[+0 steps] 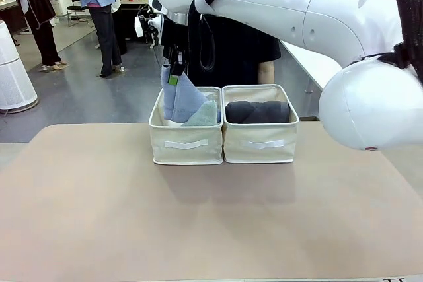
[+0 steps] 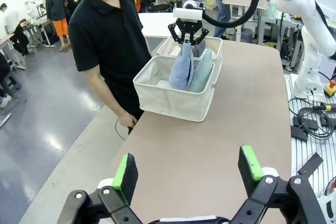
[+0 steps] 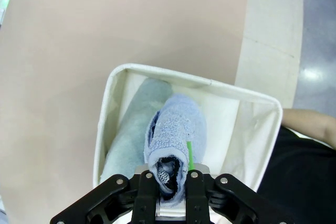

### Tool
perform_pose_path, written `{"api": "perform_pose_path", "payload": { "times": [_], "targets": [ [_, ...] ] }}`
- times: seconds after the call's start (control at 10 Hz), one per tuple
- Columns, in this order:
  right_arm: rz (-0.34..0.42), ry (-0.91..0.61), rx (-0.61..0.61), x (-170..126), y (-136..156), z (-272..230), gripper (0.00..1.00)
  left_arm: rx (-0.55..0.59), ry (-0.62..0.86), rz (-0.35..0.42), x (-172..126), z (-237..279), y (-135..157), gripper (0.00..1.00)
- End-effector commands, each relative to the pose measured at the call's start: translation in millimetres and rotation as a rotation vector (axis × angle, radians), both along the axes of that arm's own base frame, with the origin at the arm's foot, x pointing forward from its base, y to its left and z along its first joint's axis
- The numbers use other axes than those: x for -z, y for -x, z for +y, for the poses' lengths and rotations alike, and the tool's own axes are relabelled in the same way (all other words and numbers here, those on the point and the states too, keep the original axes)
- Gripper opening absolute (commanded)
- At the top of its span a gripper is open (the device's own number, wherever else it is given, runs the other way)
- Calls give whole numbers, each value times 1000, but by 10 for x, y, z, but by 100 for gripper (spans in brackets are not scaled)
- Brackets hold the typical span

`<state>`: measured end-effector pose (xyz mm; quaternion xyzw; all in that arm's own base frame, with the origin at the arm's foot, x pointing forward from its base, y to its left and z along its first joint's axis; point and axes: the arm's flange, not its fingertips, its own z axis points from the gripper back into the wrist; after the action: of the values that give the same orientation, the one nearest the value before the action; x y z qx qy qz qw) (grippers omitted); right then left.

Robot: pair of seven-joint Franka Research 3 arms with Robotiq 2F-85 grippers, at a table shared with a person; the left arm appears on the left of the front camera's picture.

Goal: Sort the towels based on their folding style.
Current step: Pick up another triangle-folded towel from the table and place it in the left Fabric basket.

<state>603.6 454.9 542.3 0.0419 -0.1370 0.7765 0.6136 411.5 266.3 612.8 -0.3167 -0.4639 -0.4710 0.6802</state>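
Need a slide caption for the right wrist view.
Right gripper pinches periwinkle towel over cream bin, beside teal towel.

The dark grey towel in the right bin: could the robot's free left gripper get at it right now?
Probably yes: the left gripper is open, the dark grey towel lies uncovered, and the right gripper is over the other bin.

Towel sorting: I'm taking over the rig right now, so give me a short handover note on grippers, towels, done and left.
Right gripper: shut on the blue towel, holding it by its top over the left bin, its lower part inside.
Left gripper: open, holding nothing, above the table.
Teal towel: in the left bin, beside the blue one.
Dark grey towel: in the right bin.
Done: those two are binned.
Left: release the blue towel into the left bin. Other towels deeper in the bins can't be made out.
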Motion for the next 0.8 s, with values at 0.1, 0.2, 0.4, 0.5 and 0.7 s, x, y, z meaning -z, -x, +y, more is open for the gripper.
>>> {"api": "perform_pose_path", "payload": {
  "times": [0.1, 0.2, 0.4, 0.5, 0.7],
  "targets": [
    [-7, 1, 3, -29, 0, -12, 17, -8, 14, 0, -11, -16, 28, 100],
    [-7, 1, 3, -29, 0, -12, 17, -8, 14, 0, -11, -16, 28, 100],
    [-7, 1, 3, -29, 0, -12, 17, -8, 14, 0, -11, -16, 28, 100],
    [0, 0, 0, 4, -3, -1, 17, -8, 14, 0, -11, -16, 28, 100],
    [52, 16, -33, 207, -55, 141, 17, -8, 14, 0, -11, -16, 28, 100]
  ]
}}
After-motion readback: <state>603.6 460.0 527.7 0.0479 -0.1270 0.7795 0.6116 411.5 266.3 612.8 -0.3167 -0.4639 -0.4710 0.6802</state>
